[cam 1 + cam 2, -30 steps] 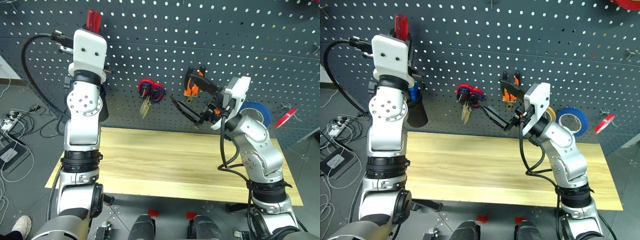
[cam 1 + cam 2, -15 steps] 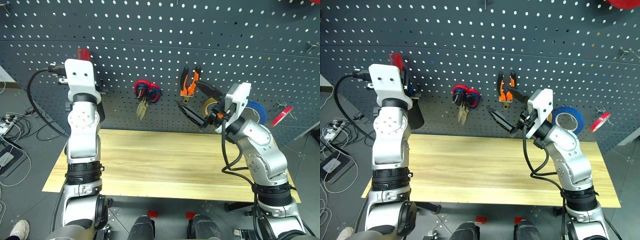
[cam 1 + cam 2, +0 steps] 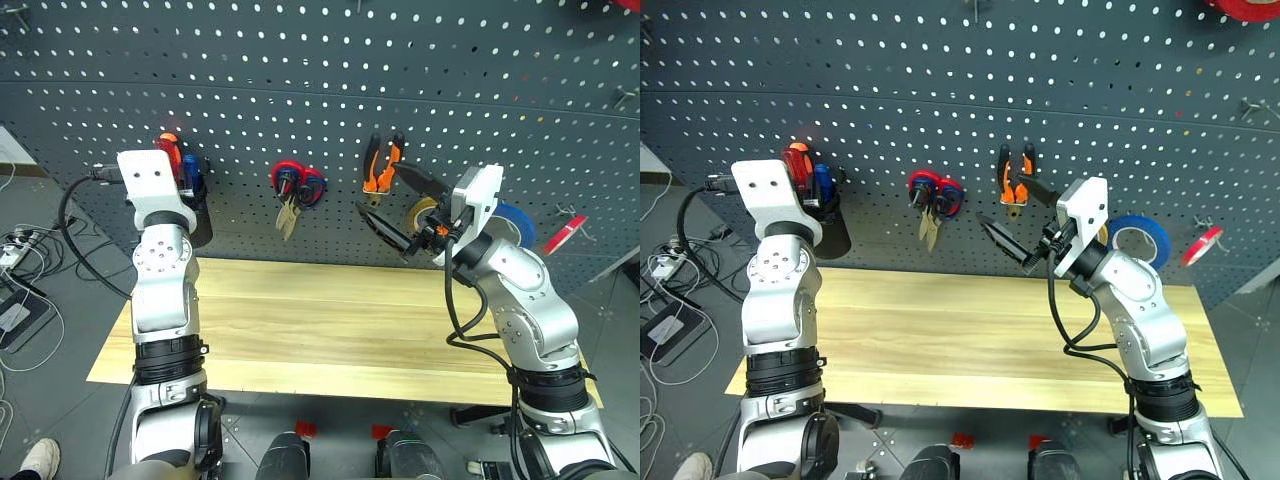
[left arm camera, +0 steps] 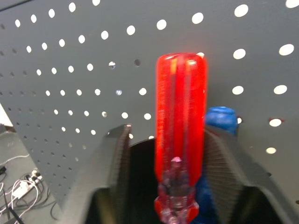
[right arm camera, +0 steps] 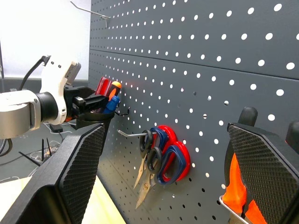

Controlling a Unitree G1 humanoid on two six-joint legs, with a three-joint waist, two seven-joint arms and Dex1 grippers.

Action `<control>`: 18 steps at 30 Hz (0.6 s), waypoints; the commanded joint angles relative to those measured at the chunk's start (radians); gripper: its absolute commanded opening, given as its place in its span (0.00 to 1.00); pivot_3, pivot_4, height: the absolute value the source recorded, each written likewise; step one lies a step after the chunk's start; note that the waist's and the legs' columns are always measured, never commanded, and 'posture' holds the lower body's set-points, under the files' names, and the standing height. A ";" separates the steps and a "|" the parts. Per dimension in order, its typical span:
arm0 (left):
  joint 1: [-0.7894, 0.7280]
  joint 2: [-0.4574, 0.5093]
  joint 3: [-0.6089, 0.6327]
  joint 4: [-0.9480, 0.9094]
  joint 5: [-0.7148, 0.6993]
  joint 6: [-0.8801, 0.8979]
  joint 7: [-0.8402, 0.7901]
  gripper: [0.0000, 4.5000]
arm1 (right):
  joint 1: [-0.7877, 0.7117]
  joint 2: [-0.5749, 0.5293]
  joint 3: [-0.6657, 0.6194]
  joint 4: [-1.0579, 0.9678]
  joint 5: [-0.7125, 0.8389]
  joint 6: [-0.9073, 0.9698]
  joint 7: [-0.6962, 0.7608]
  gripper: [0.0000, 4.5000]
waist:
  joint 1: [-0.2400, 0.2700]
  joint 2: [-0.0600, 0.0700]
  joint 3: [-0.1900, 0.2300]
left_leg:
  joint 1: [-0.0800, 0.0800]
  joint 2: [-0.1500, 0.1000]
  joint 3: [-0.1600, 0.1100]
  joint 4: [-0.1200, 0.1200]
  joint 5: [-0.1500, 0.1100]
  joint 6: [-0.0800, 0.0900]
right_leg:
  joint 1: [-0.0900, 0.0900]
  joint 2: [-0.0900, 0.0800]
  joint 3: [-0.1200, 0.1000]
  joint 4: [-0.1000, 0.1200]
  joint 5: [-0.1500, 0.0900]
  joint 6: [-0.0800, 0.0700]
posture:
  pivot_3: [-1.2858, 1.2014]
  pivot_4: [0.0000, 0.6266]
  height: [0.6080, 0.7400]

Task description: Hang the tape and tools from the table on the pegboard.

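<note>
The red-handled screwdriver (image 4: 181, 116) stands upright in a black cup (image 3: 197, 225) hung at the left of the dark pegboard (image 3: 320, 90). My left gripper (image 4: 170, 130) is open around the handle, with a gap on at least one side. The orange-and-black pliers (image 3: 380, 165) hang mid-board. Small black-handled scissors (image 5: 152, 154) share a hook with the red-handled pair (image 3: 298, 185). My right gripper (image 3: 378, 190) is open and empty just below the pliers. Behind it, part of the yellow tape (image 3: 420, 212) shows on the board. The pale wood table (image 3: 320, 320) is bare.
Blue (image 4: 220, 119) and orange (image 5: 115, 86) screwdriver handles share the cup. A blue tape roll (image 3: 515, 222) and a red roll (image 3: 570, 232) hang at the right of the board. Cables lie on the floor to the left of the table.
My left arm came down with the red screwdriver, set it into the cup, and its jaws have opened off the handle. The right arm has stayed put.
</note>
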 commanded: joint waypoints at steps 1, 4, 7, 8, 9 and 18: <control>-0.013 0.006 -0.001 -0.034 -0.009 0.005 0.002 0.80 | -0.016 -0.007 -0.023 -0.040 0.001 0.001 -0.012 1.00 | 0.000 0.000 0.000 | 0.000 0.000 0.000 0.000 0.000 0.000 | 0.000 0.000 0.000 0.000 0.000 0.000 | 0.54 0.20 1.00; -0.014 0.005 -0.006 -0.033 -0.009 0.007 0.003 0.99 | -0.014 -0.008 -0.023 -0.044 0.000 0.004 -0.017 1.00 | 0.002 0.000 0.000 | 0.000 -0.001 -0.002 0.000 0.000 0.000 | 0.001 0.000 0.000 0.000 0.000 0.000 | 0.53 0.20 1.00; -0.015 0.005 -0.008 -0.034 -0.007 0.009 0.005 0.99 | -0.013 -0.009 -0.023 -0.047 -0.002 0.005 -0.021 1.00 | 0.004 0.000 0.000 | 0.000 -0.002 -0.003 0.000 0.000 0.000 | 0.002 0.000 0.000 -0.001 0.000 0.000 | 0.53 0.20 1.00; -0.015 0.005 -0.009 -0.035 -0.007 0.010 0.005 0.99 | -0.013 -0.009 -0.023 -0.048 -0.003 0.005 -0.023 1.00 | 0.003 0.000 0.000 | 0.000 -0.002 -0.003 0.000 0.000 0.000 | 0.002 0.000 0.000 -0.001 0.000 0.000 | 0.53 0.20 1.00; -0.015 0.006 -0.010 -0.036 -0.008 0.011 0.001 0.99 | -0.013 -0.010 -0.023 -0.048 -0.004 0.005 -0.024 1.00 | 0.003 0.000 0.000 | 0.000 -0.002 -0.003 0.001 0.000 0.000 | 0.002 0.000 0.000 -0.001 0.000 0.000 | 0.53 0.20 1.00; 0.013 0.032 -0.087 -0.127 -0.008 -0.018 -0.098 0.99 | -0.007 -0.015 -0.023 -0.046 -0.008 -0.001 -0.036 1.00 | 0.004 0.000 0.000 | 0.000 -0.002 -0.004 0.001 0.000 0.000 | 0.003 0.000 0.000 -0.001 0.000 0.000 | 0.53 0.20 1.00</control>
